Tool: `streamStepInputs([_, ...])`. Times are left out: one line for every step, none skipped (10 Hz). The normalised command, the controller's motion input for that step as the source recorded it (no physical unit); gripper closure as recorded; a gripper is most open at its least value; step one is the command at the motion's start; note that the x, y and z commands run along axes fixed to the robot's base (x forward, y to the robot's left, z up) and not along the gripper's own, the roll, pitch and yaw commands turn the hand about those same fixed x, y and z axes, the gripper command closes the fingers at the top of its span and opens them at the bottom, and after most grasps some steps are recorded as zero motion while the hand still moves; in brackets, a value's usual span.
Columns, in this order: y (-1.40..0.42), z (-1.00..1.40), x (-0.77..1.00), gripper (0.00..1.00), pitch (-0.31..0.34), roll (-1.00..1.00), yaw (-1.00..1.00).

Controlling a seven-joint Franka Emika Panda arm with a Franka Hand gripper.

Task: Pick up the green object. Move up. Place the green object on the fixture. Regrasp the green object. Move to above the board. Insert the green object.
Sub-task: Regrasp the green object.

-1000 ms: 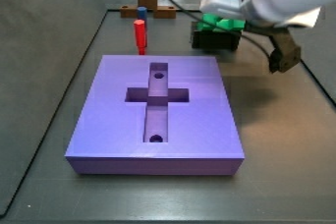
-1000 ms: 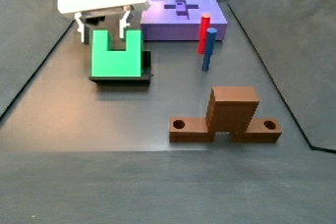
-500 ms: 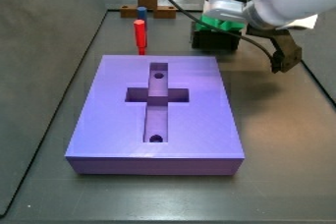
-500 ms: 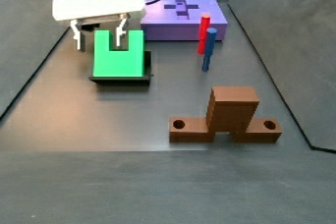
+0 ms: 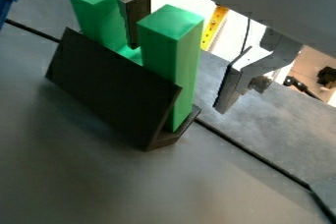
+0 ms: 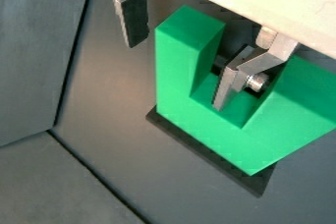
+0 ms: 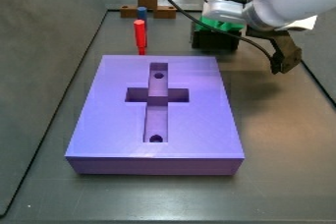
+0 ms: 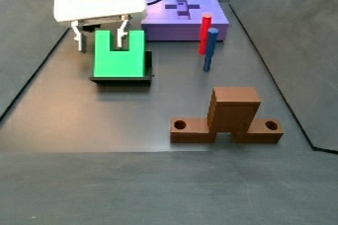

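In a side view, my end effector [image 8: 111, 37] has dropped over the green object [image 8: 117, 59], which leans on the fixture [image 8: 142, 77]. My fingers [image 6: 133, 17] are spread, one in its notch: regrasp pending.

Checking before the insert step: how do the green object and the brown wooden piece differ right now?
The green object is bright green and U-shaped, propped on the dark fixture; the brown wooden piece is a block on a flat base with holes, standing on the floor. The tool is at the green object, one finger in its notch; the brown wooden piece stands apart. Both are blocky and matte.
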Motion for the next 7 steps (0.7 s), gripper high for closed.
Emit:
streamStepInputs([-0.04,-0.01,0.03,0.0,0.0,0.02,0.0])
streamStepInputs([0.06,0.0,0.06,0.0,0.0,0.0,0.0])
streamStepInputs([0.1,0.0,0.15,0.0,0.0,0.0,0.0])
streamStepInputs([0.0,0.0,0.06,0.0,-0.011,0.0,0.03])
streamStepInputs([0.0,0.0,0.0,0.0,0.0,0.0,0.0])
streamStepInputs([0.0,0.0,0.0,1.0,0.0,0.0,0.0])
streamStepInputs([0.0,0.0,0.0,1.0,0.0,0.0,0.0])
